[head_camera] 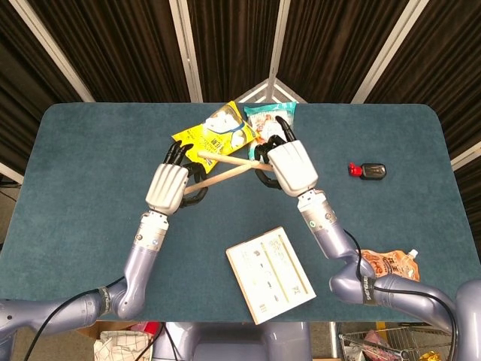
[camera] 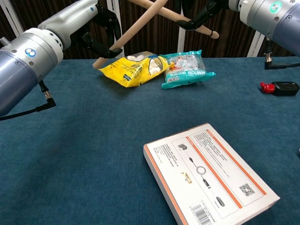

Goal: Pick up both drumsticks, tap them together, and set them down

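My left hand point(head_camera: 170, 186) grips one wooden drumstick point(head_camera: 225, 174) that slants up to the right. My right hand point(head_camera: 289, 166) holds the other drumstick point(head_camera: 225, 159), which points left. The two sticks cross above the table between the hands, over the yellow bag. In the chest view the left stick point(camera: 133, 29) and the right stick point(camera: 192, 22) cross near the top edge, where I cannot tell whether they touch. There the left hand point(camera: 101, 33) and the right hand point(camera: 206, 9) are partly cut off by the frame.
A yellow snack bag point(head_camera: 212, 139) and a teal snack bag point(head_camera: 264, 124) lie at the table's far middle. A white box point(head_camera: 269, 274) sits near the front. A red-and-black item point(head_camera: 368, 171) lies at the right. An orange pouch point(head_camera: 389, 265) lies on the table near the right front.
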